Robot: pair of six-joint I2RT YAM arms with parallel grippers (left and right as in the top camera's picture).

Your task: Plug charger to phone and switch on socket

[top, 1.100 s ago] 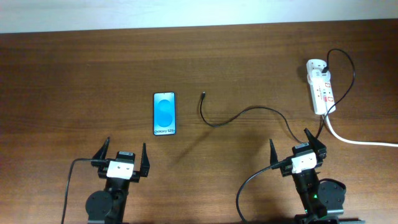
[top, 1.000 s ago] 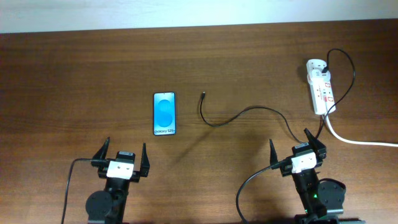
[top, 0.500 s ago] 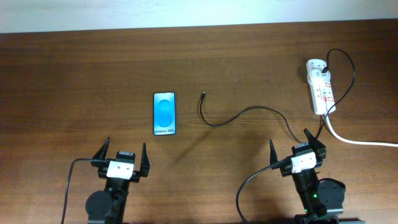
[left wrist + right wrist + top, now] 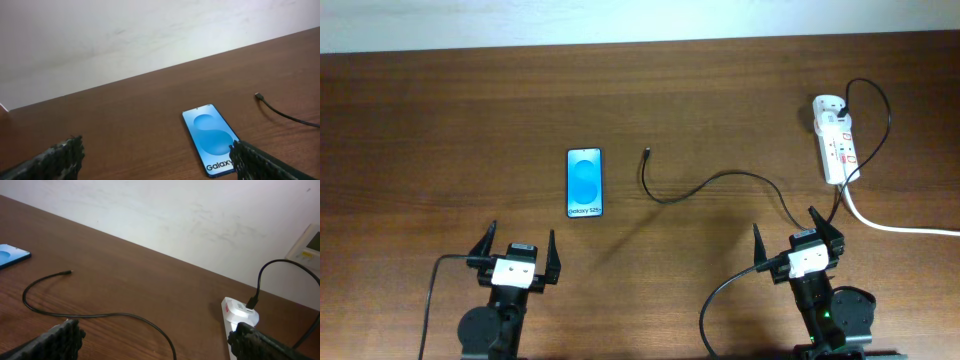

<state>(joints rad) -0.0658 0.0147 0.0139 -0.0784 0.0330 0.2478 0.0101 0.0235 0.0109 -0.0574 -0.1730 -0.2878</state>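
Observation:
The phone (image 4: 585, 183) lies face up on the brown table, blue screen lit; it also shows in the left wrist view (image 4: 212, 139). The charger cable (image 4: 710, 183) curves from the socket to its free connector tip (image 4: 647, 153), which lies right of the phone and apart from it; the cable also shows in the right wrist view (image 4: 100, 314). The white socket (image 4: 836, 140) lies at the far right and shows in the right wrist view (image 4: 240, 315). My left gripper (image 4: 516, 252) is open and empty, near the front edge below the phone. My right gripper (image 4: 798, 238) is open and empty, below the socket.
A thick white cord (image 4: 900, 228) runs from the socket off the right edge. A black plug (image 4: 252, 301) sits in the socket's far end. A white wall (image 4: 125, 30) stands behind the table's far edge.

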